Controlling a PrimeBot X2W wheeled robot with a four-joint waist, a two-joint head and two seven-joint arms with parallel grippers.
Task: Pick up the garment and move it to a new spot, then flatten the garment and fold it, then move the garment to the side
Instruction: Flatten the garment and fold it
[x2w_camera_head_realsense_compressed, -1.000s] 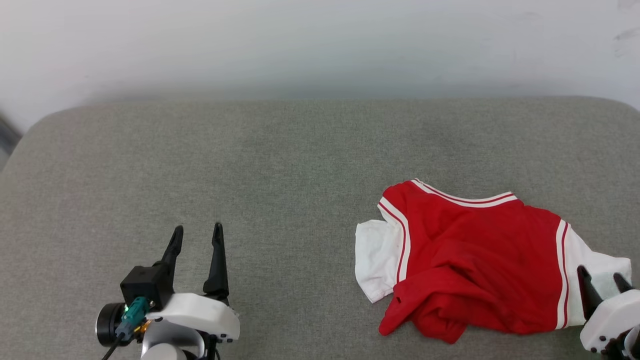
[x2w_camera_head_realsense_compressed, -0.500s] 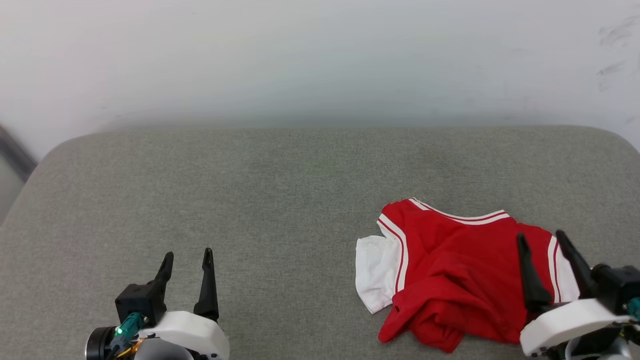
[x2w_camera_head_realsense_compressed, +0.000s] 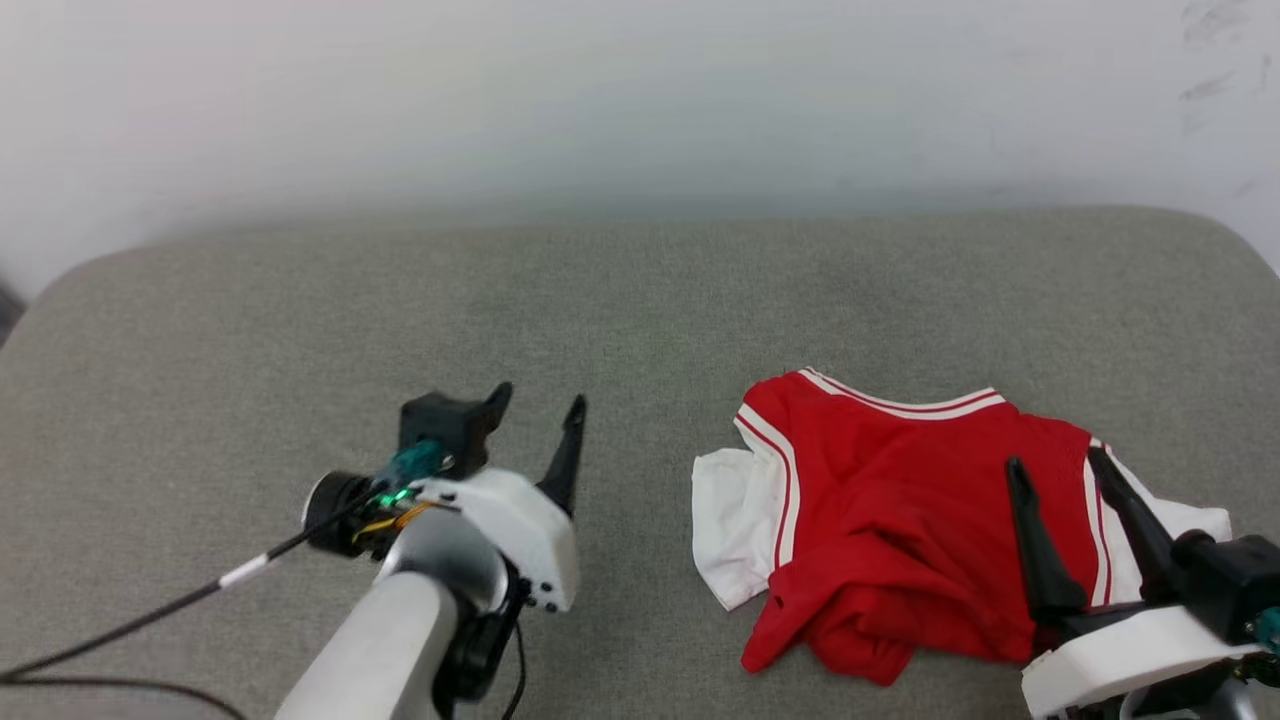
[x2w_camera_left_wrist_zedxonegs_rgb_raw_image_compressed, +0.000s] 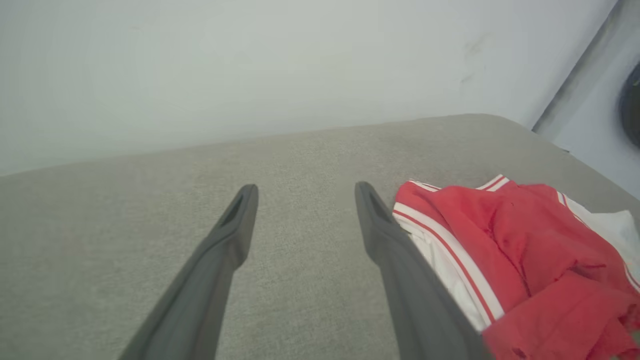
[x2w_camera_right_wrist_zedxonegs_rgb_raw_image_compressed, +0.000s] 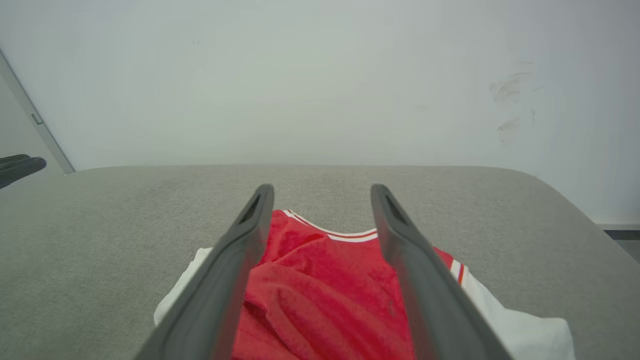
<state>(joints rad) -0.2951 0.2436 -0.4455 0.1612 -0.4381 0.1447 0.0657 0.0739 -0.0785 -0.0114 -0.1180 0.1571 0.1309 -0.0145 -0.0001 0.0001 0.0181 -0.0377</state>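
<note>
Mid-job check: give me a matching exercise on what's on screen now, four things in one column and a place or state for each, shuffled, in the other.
Things
1. left gripper
2. right gripper
3. garment
4. grey cushion

Places and states
A. lying crumpled, not gripped
B. open, over bare fabric to the left of the shirt
C. bears the shirt
D. open, fingers reaching over the red cloth

Pairs: 1-B; 2-D; 3-A; 4-C

Soft cloth garment (x2w_camera_head_realsense_compressed: 900, 520), matt
</note>
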